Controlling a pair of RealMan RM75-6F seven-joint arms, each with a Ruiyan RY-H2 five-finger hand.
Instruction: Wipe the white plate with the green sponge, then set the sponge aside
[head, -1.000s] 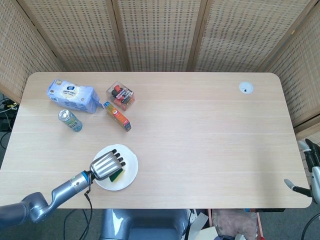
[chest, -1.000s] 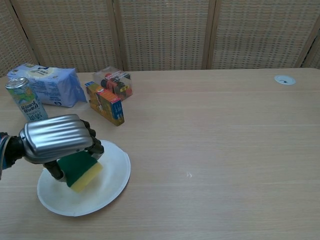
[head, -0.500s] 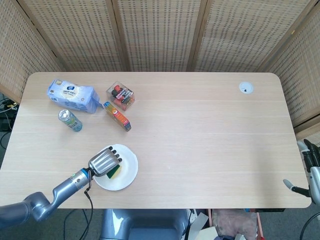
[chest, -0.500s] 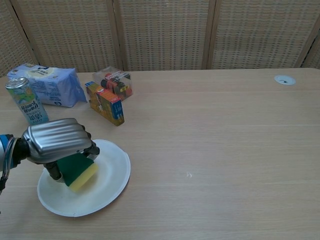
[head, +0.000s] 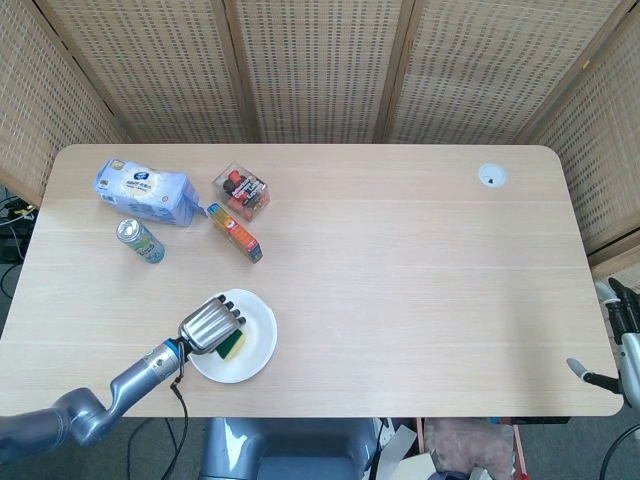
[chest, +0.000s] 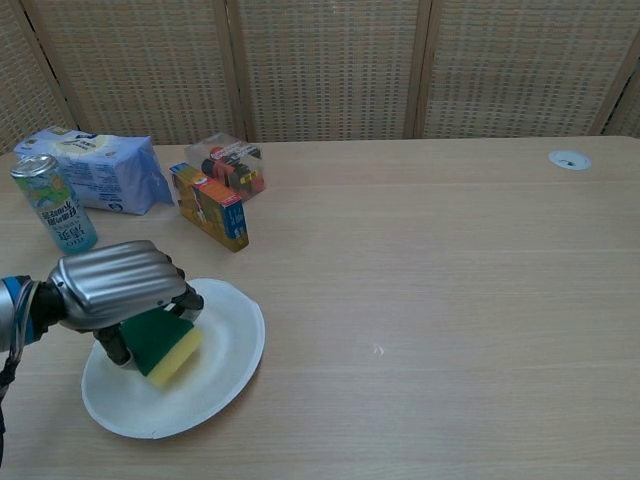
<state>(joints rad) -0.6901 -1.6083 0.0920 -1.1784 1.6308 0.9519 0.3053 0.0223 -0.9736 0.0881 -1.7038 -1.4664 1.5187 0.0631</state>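
Observation:
The white plate (head: 255, 350) (chest: 225, 370) lies near the table's front left edge. My left hand (head: 209, 325) (chest: 112, 285) reaches over it from the left and grips the green sponge (chest: 158, 337) (head: 232, 347), green side up with its yellow underside toward the plate. The sponge sits low over the plate's left half; I cannot tell if it touches. My right hand (head: 615, 335) shows only as a sliver at the right edge of the head view, off the table, its fingers too cut off to judge.
Behind the plate stand a drink can (head: 139, 240) (chest: 53, 203), a blue wipes pack (head: 145, 191) (chest: 92, 170), an orange box (head: 235, 232) (chest: 210, 206) and a clear box of small items (head: 242, 190) (chest: 227, 164). A round grommet (head: 491, 177) sits far right.
The left hand with the sponge shifted slightly left and back across the plate, and the plate itself slid a little to the right.

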